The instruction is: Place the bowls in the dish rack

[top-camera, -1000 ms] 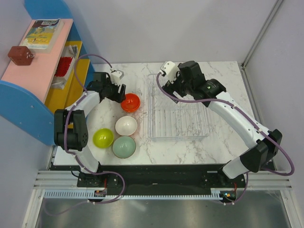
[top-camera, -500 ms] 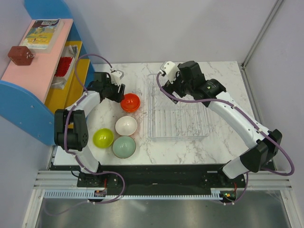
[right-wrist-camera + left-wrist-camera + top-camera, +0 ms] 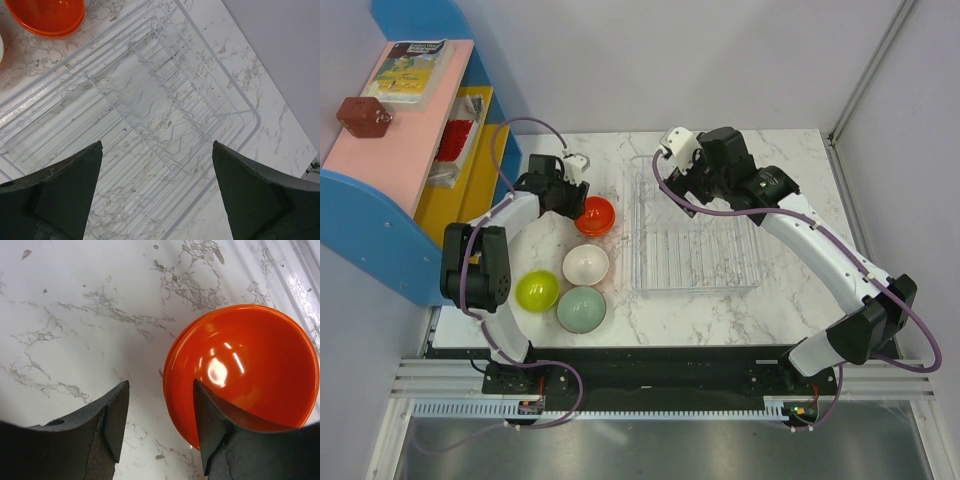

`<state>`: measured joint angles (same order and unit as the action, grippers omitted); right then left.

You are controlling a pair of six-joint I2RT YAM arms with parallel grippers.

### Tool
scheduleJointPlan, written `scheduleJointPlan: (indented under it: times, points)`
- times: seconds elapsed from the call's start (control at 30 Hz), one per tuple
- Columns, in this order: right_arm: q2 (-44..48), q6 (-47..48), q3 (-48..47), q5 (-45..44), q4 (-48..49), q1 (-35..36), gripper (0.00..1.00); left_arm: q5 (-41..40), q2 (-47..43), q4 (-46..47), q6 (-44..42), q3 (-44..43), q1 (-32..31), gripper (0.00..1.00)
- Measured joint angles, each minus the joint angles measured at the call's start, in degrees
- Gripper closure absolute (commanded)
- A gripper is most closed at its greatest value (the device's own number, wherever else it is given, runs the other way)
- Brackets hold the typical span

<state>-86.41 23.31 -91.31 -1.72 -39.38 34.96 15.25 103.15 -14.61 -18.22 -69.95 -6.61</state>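
Observation:
A red-orange bowl [image 3: 594, 214] [image 3: 250, 370] sits left of the dish rack, and it looks nested in a second one of the same colour. My left gripper [image 3: 574, 198] [image 3: 160, 425] is open and straddles its left rim, one finger inside the bowl and the other over the marble. Nearer me lie a bowl that is white inside [image 3: 586, 264], a lime-yellow bowl [image 3: 537, 289] and a grey-green bowl [image 3: 581, 309]. The clear dish rack [image 3: 695, 288] [image 3: 150, 100] holds nothing. Above its far left part my right gripper [image 3: 676, 180] [image 3: 157, 200] hangs wide open.
A blue, pink and yellow shelf unit [image 3: 410, 160] stands against the table's left edge, close behind my left arm. A book [image 3: 408, 68] and a brown object [image 3: 363, 116] lie on its top. Walls close the back and right sides.
My left gripper has shifted slightly right onto the red-orange bowl's rim and its jaws have narrowed. The right arm has barely moved.

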Motion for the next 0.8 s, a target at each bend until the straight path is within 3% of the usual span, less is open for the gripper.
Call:
scheduleJointPlan:
  times: [0.33,0.47,0.6,0.8]
  points:
    - [0.0,-0.1,0.0,0.4,0.0,-0.3,0.02,-0.4,0.4,0.0,0.0,0.0,-2.0,0.69]
    - [0.0,-0.2,0.0,0.4,0.0,-0.5,0.02,-1.4,0.4,0.0,0.0,0.0,-2.1,0.75]
    - [0.0,-0.2,0.0,0.5,0.0,-0.6,0.02,-2.2,0.4,0.1,0.0,0.0,-2.1,0.91]
    - [0.0,-0.2,0.0,0.6,0.0,-0.6,0.02,-2.3,-0.1,0.0,0.0,0.0,-2.1,0.97]
